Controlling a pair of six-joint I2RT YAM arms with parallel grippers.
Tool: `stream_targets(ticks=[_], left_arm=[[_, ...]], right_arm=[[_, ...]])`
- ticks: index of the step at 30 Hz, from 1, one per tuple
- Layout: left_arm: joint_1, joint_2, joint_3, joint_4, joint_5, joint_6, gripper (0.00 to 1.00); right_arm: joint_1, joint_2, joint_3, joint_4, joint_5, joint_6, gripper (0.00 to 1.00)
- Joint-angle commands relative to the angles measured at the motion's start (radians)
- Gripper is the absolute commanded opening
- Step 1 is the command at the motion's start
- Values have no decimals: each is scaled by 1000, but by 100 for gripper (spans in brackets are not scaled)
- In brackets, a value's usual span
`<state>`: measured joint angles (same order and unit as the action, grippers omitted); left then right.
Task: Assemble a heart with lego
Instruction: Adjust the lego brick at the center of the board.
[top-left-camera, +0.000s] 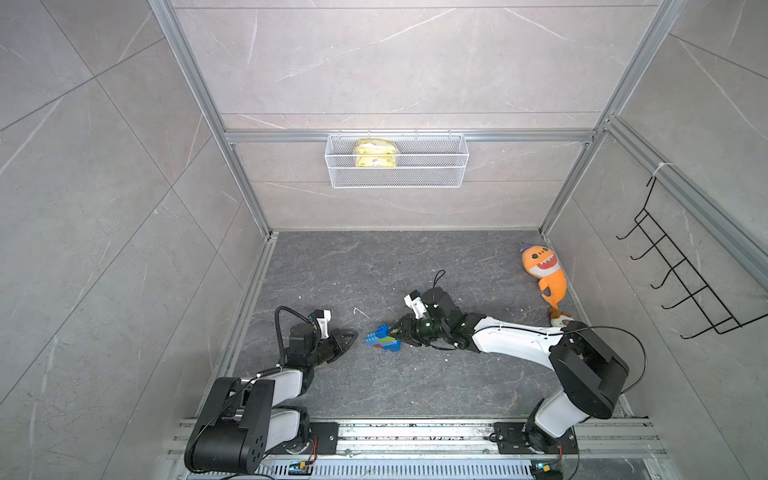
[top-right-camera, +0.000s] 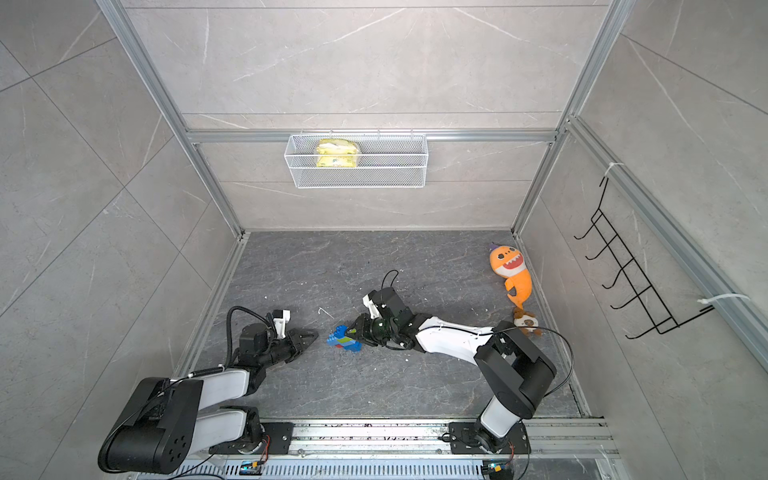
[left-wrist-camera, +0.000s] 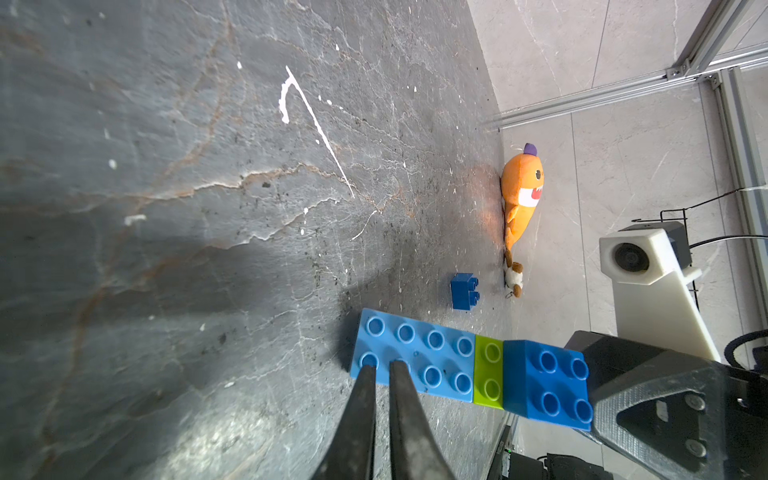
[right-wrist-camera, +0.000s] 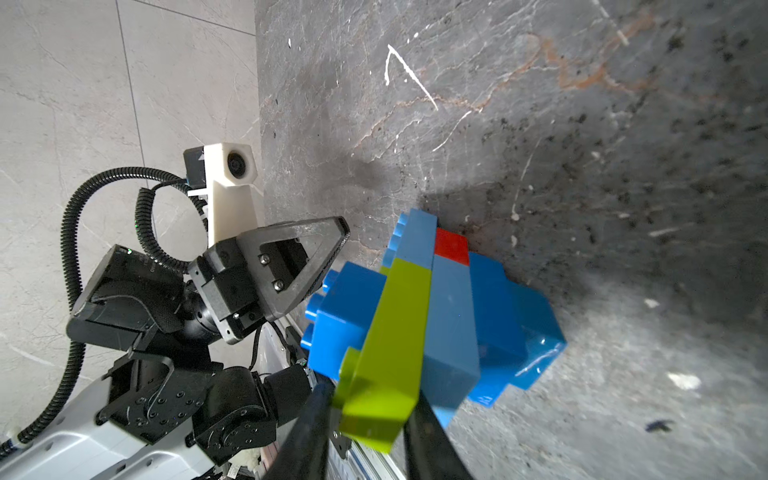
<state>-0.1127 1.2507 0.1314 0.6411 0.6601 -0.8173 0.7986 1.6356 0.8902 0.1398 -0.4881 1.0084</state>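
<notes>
The heart (top-left-camera: 382, 340) (top-right-camera: 344, 340) is a clump of light and dark blue lego with a lime green strip and a small red block (right-wrist-camera: 451, 247). It sits low at the middle of the dark floor. My right gripper (top-left-camera: 390, 331) (right-wrist-camera: 372, 395) reaches in from the right. Its fingers (right-wrist-camera: 320, 409) are closing on the end of the green strip (right-wrist-camera: 395, 332). My left gripper (top-left-camera: 355, 333) (left-wrist-camera: 382, 365) is shut and holds nothing. Its tips are just left of the light blue brick (left-wrist-camera: 415, 357). A loose dark blue brick (left-wrist-camera: 464, 291) stands on the floor beyond the clump.
An orange plush shark (top-left-camera: 544, 270) and a small plush dog (top-left-camera: 562, 319) lie along the right wall. A white wire basket (top-left-camera: 432, 166) holding a yellow packet hangs on the back wall. A black hook rack (top-left-camera: 681, 282) is on the right wall. The arms' base rail (top-left-camera: 415, 432) runs along the front.
</notes>
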Motion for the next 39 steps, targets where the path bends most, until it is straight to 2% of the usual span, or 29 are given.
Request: stream_targets(ticks=[1, 5, 10, 14, 18, 22, 26, 33, 36, 39], left_arm=[[-2, -19, -6, -3, 1, 27, 13], [-2, -31, -6, -15, 0, 28, 13], [-2, -55, -6, -13, 1, 2, 14], [-2, -66, -4, 25, 10, -47, 23], [-2, -52, -2, 112, 28, -128, 35], [-3, -2, 7, 228, 42, -218, 39], [-2, 99, 19, 365, 58, -293, 43], [-2, 423, 33, 752, 58, -430, 48], [-10, 508, 61, 773, 51, -433, 49], [-10, 492, 60, 773, 39, -427, 49]], right_arm=[[-8, 12, -24, 24, -1, 4, 27], [-22, -1, -62, 100, -14, 48, 24], [-76, -3, -150, 345, -89, 126, 23], [-121, 34, -179, 551, -199, 188, 23], [-163, 101, -207, 827, -290, 307, 21], [-194, 191, -226, 1074, -344, 434, 21], [-206, 297, -247, 1286, -344, 547, 20], [-226, 331, -280, 1291, -349, 513, 20], [-241, 341, -294, 1293, -359, 501, 19], [-253, 354, -308, 1293, -368, 488, 19]])
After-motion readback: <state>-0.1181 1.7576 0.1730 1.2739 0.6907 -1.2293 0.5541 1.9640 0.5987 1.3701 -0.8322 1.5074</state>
